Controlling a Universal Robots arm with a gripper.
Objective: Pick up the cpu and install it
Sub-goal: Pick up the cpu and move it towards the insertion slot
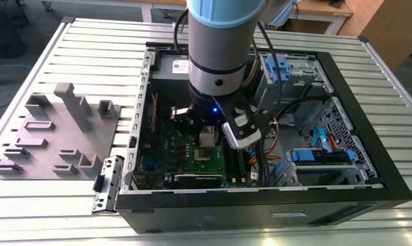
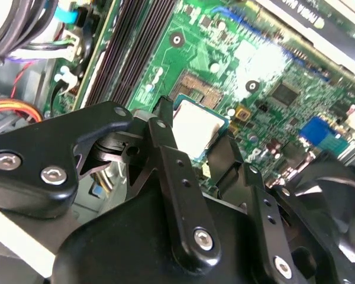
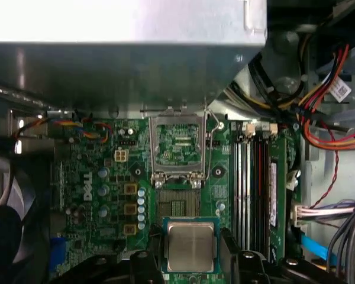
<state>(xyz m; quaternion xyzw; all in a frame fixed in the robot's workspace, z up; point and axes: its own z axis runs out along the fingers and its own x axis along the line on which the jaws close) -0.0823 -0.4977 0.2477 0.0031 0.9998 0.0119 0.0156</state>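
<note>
A table [image 1: 56, 225] of ribbed metal slats runs across the exterior view. An open black case [image 1: 261, 207] lies flat on it, taking the middle and the exterior view's right. Toward the exterior view's left a grey tray [image 1: 28, 154] with upright blocks lies on the slats, just beside the case. A small metal bracket [image 1: 105, 184] lies by the tray's near corner, close against the case's wall
</note>
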